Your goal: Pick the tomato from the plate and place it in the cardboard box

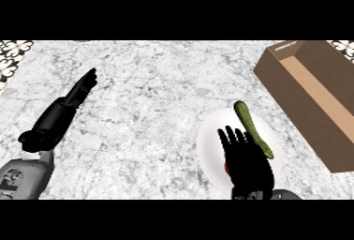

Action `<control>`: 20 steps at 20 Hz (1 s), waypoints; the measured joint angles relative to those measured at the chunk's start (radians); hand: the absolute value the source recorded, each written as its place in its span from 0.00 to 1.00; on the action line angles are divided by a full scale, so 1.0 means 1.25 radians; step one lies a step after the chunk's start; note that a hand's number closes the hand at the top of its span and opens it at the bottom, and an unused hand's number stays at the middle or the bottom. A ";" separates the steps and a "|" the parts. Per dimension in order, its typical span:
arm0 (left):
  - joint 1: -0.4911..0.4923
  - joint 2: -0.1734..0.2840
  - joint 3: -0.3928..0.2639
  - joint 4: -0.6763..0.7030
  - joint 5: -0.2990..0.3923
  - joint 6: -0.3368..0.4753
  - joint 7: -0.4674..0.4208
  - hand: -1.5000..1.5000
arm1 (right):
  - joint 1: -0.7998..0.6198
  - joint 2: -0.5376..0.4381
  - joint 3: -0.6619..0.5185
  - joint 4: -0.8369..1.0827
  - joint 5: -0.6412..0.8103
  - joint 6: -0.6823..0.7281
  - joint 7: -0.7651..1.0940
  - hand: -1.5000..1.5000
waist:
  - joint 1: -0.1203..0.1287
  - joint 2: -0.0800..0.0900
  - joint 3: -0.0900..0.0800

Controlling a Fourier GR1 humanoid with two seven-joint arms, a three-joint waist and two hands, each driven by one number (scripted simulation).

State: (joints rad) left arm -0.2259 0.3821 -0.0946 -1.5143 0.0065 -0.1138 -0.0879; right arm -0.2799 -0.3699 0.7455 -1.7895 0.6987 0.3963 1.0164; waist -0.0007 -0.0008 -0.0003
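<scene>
Red tomato (pixel 227 167), mostly hidden under right hand (pixel 245 159) on white plate (pixel 211 140); fingers straight, nothing gripped. Likely light, smooth, soft-skinned: take around its widest part.

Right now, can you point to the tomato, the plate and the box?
tomato (pixel 226 167): head view, red sliver beside the right hand.
plate (pixel 211 136): head view, bare white part left of the hand.
cardboard box (pixel 314 79): head view, inner floor.

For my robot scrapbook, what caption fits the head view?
Right hand over the tomato on the plate.
</scene>
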 measured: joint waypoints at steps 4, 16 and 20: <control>-0.005 -0.006 0.013 0.010 -0.008 -0.008 -0.002 0.50 | 0.020 -0.002 -0.025 0.018 0.031 0.011 -0.018 0.00 | -0.001 0.000 0.000; -0.002 -0.047 0.031 -0.003 -0.055 -0.029 0.008 0.50 | 0.065 0.048 -0.086 0.100 0.124 0.034 -0.107 1.00 | 0.001 0.000 0.000; 0.016 -0.060 0.034 -0.022 -0.061 -0.034 0.014 0.50 | 0.071 0.026 -0.079 0.120 0.173 -0.008 -0.192 1.00 | 0.002 0.000 0.000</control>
State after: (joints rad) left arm -0.2063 0.3074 -0.0521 -1.5412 -0.0696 -0.1568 -0.0702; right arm -0.1911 -0.3380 0.6469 -1.6397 0.9146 0.3866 0.7768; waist 0.0018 -0.0010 -0.0002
